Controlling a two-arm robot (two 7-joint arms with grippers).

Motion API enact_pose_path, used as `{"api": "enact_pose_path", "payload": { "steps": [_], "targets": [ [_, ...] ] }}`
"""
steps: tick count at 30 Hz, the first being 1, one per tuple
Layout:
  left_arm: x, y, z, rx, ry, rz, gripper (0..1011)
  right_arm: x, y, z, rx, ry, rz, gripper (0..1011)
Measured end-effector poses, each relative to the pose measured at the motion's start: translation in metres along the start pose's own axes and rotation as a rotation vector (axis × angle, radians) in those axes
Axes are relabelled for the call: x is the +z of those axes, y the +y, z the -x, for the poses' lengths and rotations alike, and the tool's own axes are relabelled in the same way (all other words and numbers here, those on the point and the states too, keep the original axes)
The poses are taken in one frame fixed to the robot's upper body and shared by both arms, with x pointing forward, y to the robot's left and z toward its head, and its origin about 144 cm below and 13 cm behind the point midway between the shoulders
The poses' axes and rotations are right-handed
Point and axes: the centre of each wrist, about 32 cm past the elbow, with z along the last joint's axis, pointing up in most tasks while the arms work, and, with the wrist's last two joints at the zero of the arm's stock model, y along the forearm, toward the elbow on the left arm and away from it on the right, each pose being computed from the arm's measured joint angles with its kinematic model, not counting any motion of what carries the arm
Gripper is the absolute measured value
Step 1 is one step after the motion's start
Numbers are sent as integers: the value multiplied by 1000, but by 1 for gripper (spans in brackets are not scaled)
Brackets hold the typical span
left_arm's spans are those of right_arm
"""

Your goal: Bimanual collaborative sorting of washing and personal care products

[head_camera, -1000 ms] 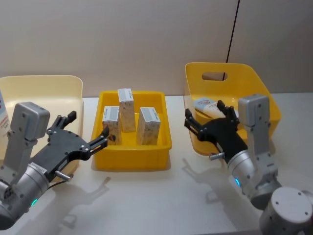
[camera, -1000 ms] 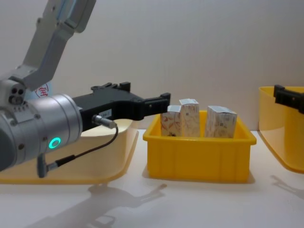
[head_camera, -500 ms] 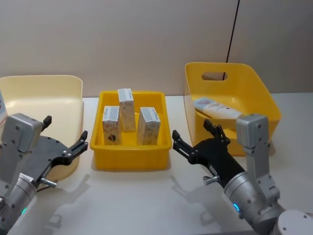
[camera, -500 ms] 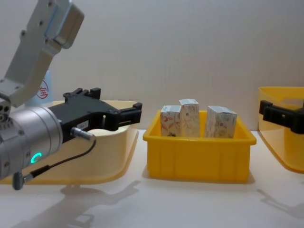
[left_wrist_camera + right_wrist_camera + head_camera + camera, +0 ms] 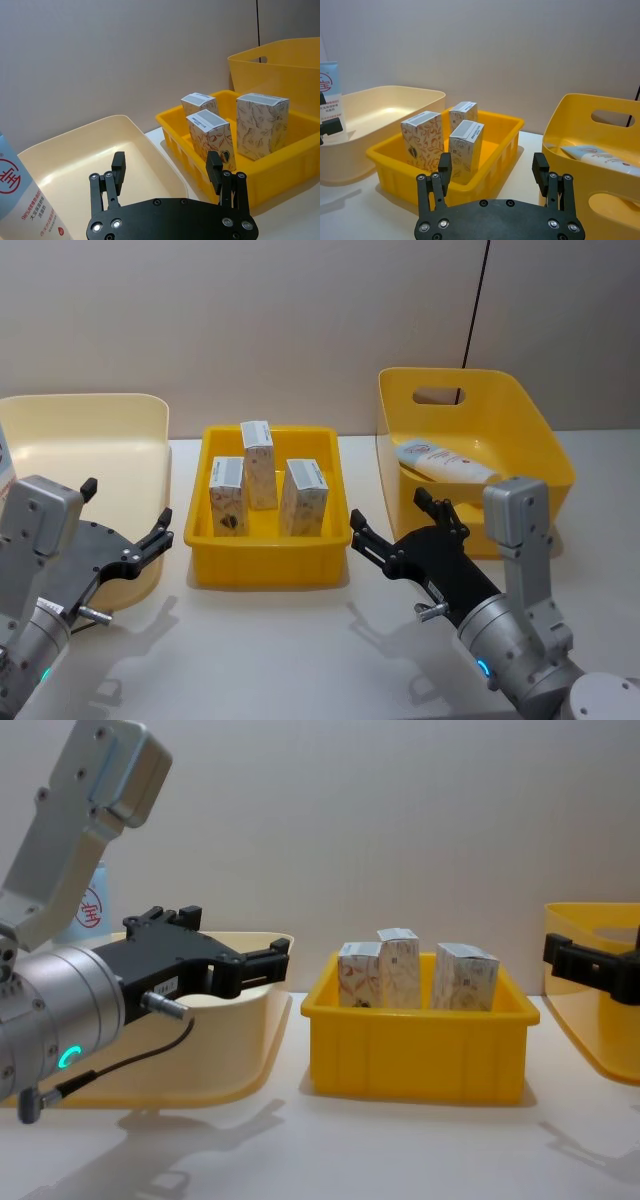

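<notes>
Three white cartons (image 5: 258, 462) with orange print and grey tops stand upright in the yellow tray (image 5: 270, 570) at the centre. A pale tube (image 5: 445, 462) lies in the yellow handled bin (image 5: 520, 410) on the right. A pale-blue tube (image 5: 25, 200) with red print stands in the cream bin (image 5: 90, 430) on the left. My left gripper (image 5: 128, 502) hovers open and empty at the cream bin's near right corner. My right gripper (image 5: 390, 508) is open and empty between the tray and the handled bin, level with their near edges.
White tabletop stretches in front of the three containers. A plain wall rises behind them, with a black cable (image 5: 478, 300) hanging above the handled bin. The cartons (image 5: 465, 150) stand close together in the tray.
Both arms pulled back toward me. The left gripper left the tray's left edge for the cream bin's corner. The right gripper came out of the handled bin to the table beside it.
</notes>
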Motion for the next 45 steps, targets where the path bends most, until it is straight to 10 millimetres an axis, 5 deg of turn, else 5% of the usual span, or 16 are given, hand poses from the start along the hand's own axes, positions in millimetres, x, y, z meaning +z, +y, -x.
{"api": "enact_pose_path", "payload": {
  "steps": [14,45],
  "targets": [
    [0,0,0,0,0,0,1003,4,9,-6,38,-8,7,1001],
    [0,0,0,0,0,-1,1003,15,73,1,81,-24,107,1001]
  ]
}}
